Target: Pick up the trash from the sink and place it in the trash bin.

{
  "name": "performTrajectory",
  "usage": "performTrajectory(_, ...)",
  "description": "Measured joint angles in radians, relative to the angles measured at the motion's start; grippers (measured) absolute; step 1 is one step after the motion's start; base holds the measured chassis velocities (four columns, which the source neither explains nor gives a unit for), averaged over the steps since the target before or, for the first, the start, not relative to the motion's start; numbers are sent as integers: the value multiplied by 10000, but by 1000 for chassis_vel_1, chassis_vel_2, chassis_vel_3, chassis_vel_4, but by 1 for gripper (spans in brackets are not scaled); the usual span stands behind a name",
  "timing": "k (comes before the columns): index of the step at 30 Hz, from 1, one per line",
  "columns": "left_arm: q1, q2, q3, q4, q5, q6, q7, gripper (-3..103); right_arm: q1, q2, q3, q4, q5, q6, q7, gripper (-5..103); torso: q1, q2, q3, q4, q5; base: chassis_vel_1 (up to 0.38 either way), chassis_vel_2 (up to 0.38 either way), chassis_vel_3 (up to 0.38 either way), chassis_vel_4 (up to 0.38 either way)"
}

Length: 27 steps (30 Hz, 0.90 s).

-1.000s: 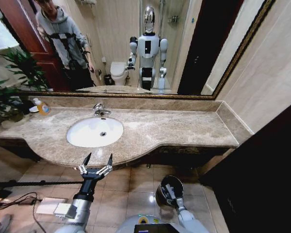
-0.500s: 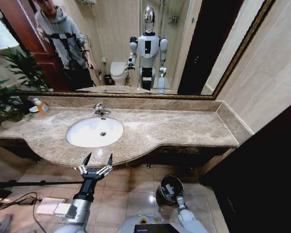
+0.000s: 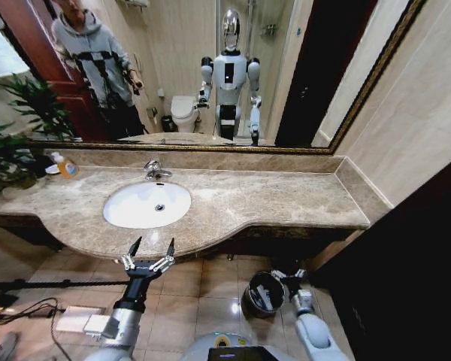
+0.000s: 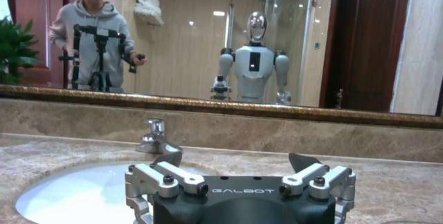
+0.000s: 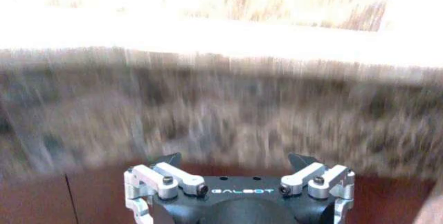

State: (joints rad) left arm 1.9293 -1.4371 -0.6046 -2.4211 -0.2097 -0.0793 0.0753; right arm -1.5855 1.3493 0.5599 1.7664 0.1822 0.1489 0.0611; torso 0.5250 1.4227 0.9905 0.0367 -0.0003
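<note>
The white oval sink [image 3: 128, 210] is set in the beige marble counter, with a chrome faucet [image 3: 155, 171] behind it. Only the drain shows in the basin; the trash is in the bin. My left gripper [image 3: 152, 246] hangs open and empty just in front of the counter's edge, level with the sink. From the left wrist, the open left gripper [image 4: 235, 159] faces the basin [image 4: 69, 195] and faucet [image 4: 155, 137]. The black trash bin [image 3: 250, 301] stands on the floor tiles under the counter. My right gripper [image 3: 292, 275] is beside its right rim, open and empty [image 5: 234, 157].
A yellow soap bottle [image 3: 65, 165] stands at the counter's back left beside a green plant [image 3: 15, 143]. Cables and a white box [image 3: 75, 320] lie on the floor at left. A dark cabinet [image 3: 413, 271] closes off the right side. The counter's front edge overhangs the bin.
My right gripper has moved from above the bin's opening to its right side. The left arm has stayed still.
</note>
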Motion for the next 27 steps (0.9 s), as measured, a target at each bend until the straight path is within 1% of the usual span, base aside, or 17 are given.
performTrajectory(1,0,0,0,0,0,0,0,100,0,0,0,0,0,0,0,100,0,0,0,0,0,0,0,0,0)
performTrajectory(3,0,0,0,0,0,0,0,100,-527,26,95,1208,140,-265,34,100,0,0,0,1,1,0,0,0,0)
performTrajectory(6,0,0,0,0,0,0,1,100,-1085,266,225,2525,125,-477,49,100,0,0,0,0,2,0,0,0,0)
performTrajectory(7,0,0,0,0,0,0,1,100,-1085,266,225,2525,125,-477,49,100,0,0,0,0,2,0,0,0,0)
performTrajectory(11,0,0,0,0,0,0,1,100,-1435,751,354,3975,107,-762,84,100,0,0,0,0,2,0,0,0,0)
performTrajectory(13,0,0,0,0,0,0,0,100,-1451,765,358,4111,106,-784,88,100,0,0,0,0,2,0,0,0,0)
performTrajectory(16,0,0,0,0,0,0,0,100,-1402,782,326,5041,76,-1010,335,100,0,0,0,0,3,0,0,0,0)
performTrajectory(17,0,0,0,0,0,0,0,100,-1402,782,326,5041,76,-1010,335,100,0,0,0,0,3,0,0,0,0)
performTrajectory(20,0,0,0,0,0,0,1,100,-1236,786,312,5605,17,-1354,396,100,1,0,1,1,1,0,0,0,0)
performTrajectory(27,0,0,0,0,0,0,1,100,-1326,780,301,5939,-220,-1474,354,100,1,0,1,1,3,0,0,0,0)
